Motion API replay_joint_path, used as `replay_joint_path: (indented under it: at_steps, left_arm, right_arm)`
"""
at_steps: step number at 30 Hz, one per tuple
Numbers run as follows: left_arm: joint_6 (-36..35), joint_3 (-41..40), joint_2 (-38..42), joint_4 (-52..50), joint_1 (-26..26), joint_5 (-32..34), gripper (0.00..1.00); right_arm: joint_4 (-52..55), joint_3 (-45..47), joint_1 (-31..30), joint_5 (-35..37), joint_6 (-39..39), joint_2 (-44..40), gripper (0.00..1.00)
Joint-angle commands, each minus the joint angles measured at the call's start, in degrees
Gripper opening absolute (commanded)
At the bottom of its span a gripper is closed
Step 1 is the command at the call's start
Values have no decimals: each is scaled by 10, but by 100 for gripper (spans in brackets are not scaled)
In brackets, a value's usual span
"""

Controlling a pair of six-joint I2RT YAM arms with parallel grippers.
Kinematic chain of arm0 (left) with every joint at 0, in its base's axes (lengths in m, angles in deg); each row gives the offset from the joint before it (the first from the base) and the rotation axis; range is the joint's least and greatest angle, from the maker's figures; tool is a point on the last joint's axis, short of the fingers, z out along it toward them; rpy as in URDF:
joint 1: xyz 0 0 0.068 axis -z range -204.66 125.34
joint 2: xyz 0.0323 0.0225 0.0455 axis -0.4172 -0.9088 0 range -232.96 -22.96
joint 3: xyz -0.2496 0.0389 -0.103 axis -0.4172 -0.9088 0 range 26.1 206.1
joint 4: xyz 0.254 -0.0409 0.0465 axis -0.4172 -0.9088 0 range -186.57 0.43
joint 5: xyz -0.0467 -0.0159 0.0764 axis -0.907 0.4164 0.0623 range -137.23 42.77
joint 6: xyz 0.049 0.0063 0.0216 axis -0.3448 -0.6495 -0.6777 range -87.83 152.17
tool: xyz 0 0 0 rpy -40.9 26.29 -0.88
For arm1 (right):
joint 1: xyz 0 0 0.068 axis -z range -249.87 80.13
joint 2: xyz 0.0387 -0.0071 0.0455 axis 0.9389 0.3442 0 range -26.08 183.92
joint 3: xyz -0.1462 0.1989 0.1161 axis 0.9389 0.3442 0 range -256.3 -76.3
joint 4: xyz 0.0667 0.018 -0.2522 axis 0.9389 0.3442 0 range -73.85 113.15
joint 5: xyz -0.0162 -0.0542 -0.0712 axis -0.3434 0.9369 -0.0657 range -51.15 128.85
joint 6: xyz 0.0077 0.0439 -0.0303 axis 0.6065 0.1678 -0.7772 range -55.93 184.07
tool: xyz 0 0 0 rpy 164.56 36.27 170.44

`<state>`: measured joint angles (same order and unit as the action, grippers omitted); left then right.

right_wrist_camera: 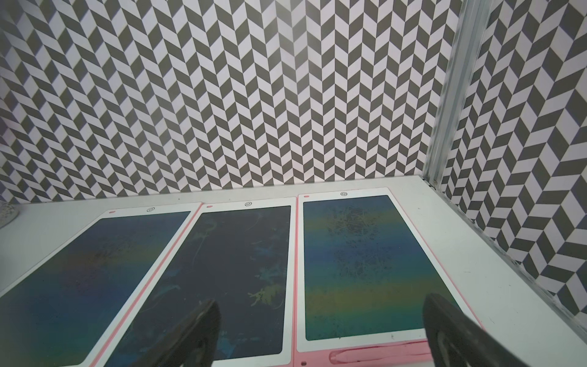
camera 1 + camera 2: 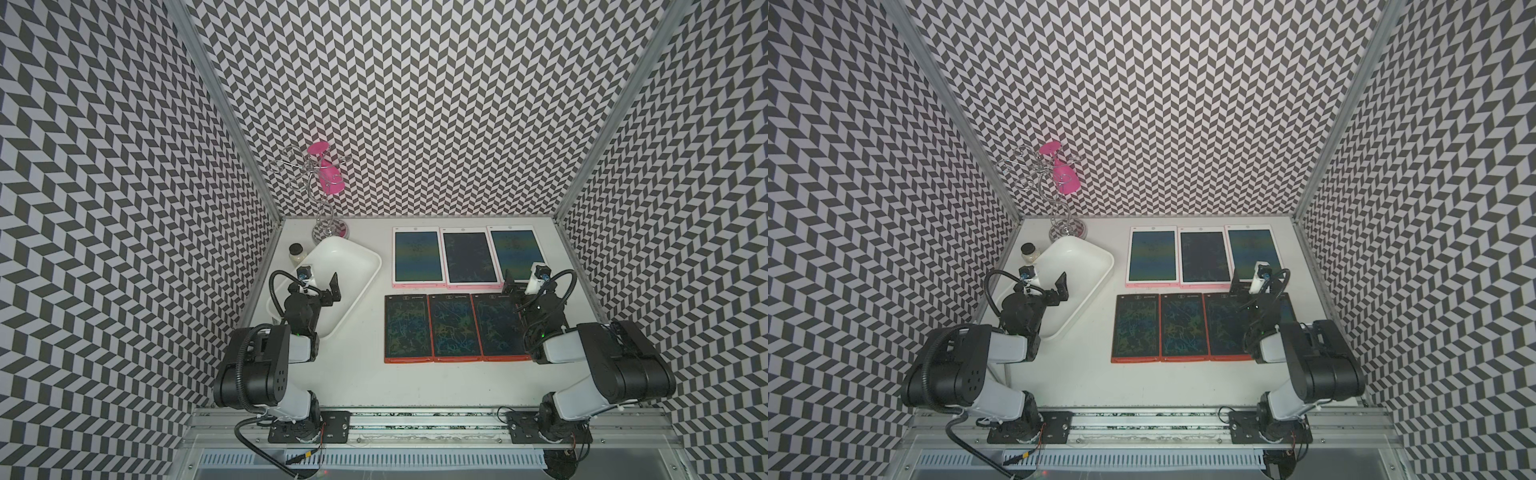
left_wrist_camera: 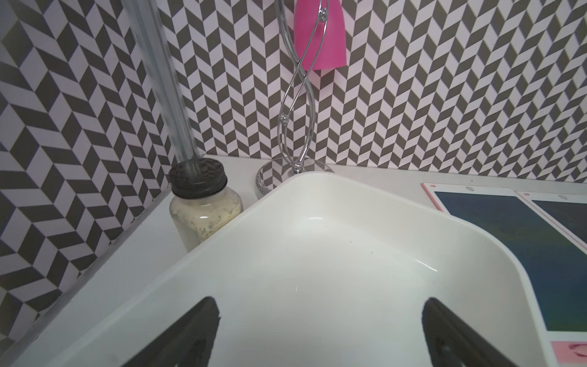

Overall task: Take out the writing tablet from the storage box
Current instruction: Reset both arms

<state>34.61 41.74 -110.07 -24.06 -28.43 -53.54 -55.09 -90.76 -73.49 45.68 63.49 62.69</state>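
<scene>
A white bench point(image 2: 365, 382) carries a white box point(image 2: 353, 262), set at an angle with its bare floor showing. Right of the box, outside it, lie four red tablets point(image 2: 453, 326) and, farther back, three pink tablets point(image 2: 417, 256). The left gripper point(image 3: 319, 302) hangs over the box, jaws wide. The right gripper point(image 1: 322, 300) is well right of the box, jaws wide over tablets.
</scene>
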Motion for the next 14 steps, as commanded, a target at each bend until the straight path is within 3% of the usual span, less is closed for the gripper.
replay_joint_path:
  at_steps: [1, 4, 6, 10, 14]
  left_arm:
    - [-12, -4, -5, 45, 0, -21, 99]
    - [-22, -29, -35, 128, 3, -34, 100]
    - [-23, -18, -17, 72, 4, -33, 99]
    - [-24, -20, -20, 83, 6, -30, 100]
    - [-24, -20, -21, 87, 7, -29, 100]
  right_arm:
    - [-48, 8, -2, -2, -7, 6, 99]
    - [-67, 12, -2, -2, -6, 12, 99]
    - [-58, 7, -2, -4, -6, 14, 99]
    - [-68, 13, -3, -25, -23, 7, 99]
    - [-107, 46, -16, 6, -26, 10, 99]
